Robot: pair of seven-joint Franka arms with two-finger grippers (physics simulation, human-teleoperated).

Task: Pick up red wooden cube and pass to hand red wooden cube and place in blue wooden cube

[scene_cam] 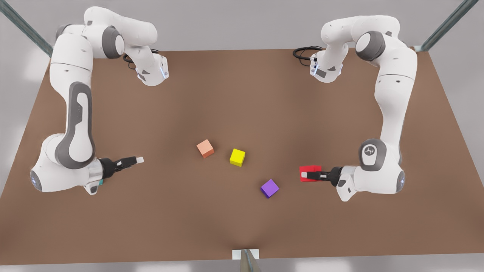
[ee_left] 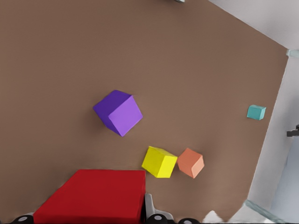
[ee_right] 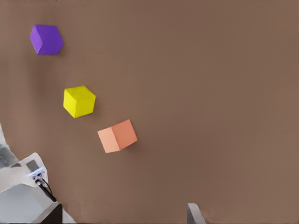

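Observation:
My left gripper (scene_cam: 304, 175) is at the front view's right, shut on the red wooden cube (scene_cam: 310, 172). The left wrist view shows that cube (ee_left: 93, 196) large and close between the fingers, above the brown table. The blue wooden cube (ee_left: 256, 112), small and teal, lies far across the table near its edge. In the front view it (scene_cam: 101, 182) peeks out from under the other arm's wrist. My right gripper (scene_cam: 139, 160) waits open and empty at the front view's left. One of its fingers (ee_right: 193, 213) shows in the right wrist view.
Three loose cubes lie mid-table between the arms: salmon-orange (scene_cam: 205, 148), yellow (scene_cam: 237, 157) and purple (scene_cam: 269, 188). The brown table (scene_cam: 242, 94) has bare room behind them. Cables (scene_cam: 302, 53) sit by the arm base at the back.

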